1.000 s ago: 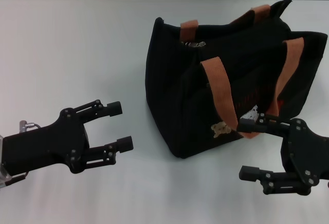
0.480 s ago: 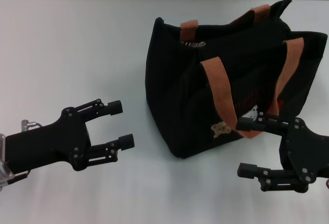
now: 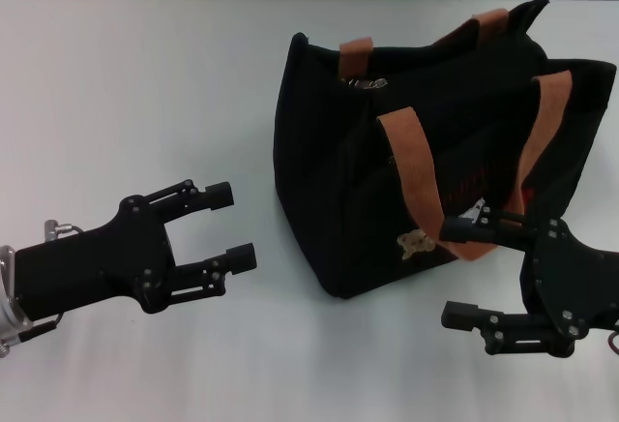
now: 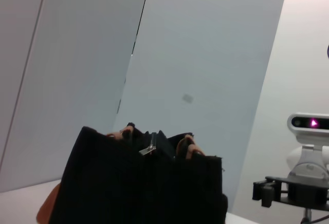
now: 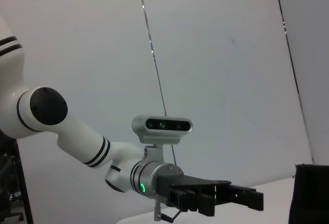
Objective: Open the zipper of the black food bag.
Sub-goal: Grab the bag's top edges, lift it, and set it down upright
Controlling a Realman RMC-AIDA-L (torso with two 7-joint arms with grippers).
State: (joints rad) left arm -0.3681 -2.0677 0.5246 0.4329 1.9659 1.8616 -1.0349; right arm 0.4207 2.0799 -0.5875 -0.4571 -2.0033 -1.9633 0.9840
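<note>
The black food bag [image 3: 334, 170] stands upright on the white table, right of centre, with its orange-brown handles [image 3: 414, 165] hanging over its near side. The zipper runs along the top seam, and its silvery pull tab [image 3: 364, 81] sits at the bag's left end. It also shows in the left wrist view as the pull tab [image 4: 149, 147] on top of the bag [image 4: 133, 188]. My left gripper [image 3: 232, 223] is open, left of the bag and apart from it. My right gripper [image 3: 453, 273] is open at the bag's near right corner, upper finger close to a handle.
The white table [image 3: 145, 83] stretches to the left and behind the bag, with a pale wall beyond it. In the right wrist view the left arm's gripper [image 5: 241, 198] shows farther off, with the bag's edge [image 5: 311, 193] beside it.
The left gripper has crept a little forward and right toward the bag. The right gripper has shifted slightly left. The bag has not moved.
</note>
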